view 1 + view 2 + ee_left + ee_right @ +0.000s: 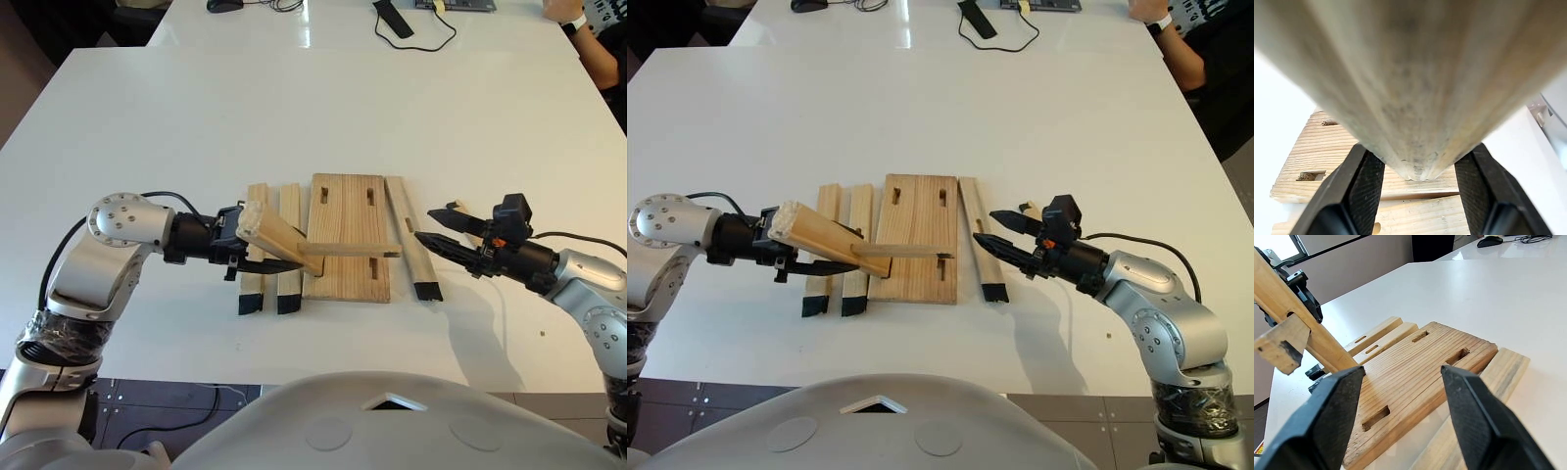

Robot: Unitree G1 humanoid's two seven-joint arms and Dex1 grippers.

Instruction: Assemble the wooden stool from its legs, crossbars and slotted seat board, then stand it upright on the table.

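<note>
Over the left edge of the flat slotted wooden seat board (pixel 348 211), the left fingers (pixel 284 264) clench a tilted pale wooden leg (pixel 274 235) with a thin crossbar (pixel 353 251). To the right of the board, the right fingers (pixel 441 245) are about half open and hold nothing.

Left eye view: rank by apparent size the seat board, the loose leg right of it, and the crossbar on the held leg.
1. Seat board, clearly largest.
2. Loose leg lying right of the board.
3. Crossbar on the held leg: looks thinner and shorter, though it is held above the board, nearer the camera, so its true size is unsure.
</note>
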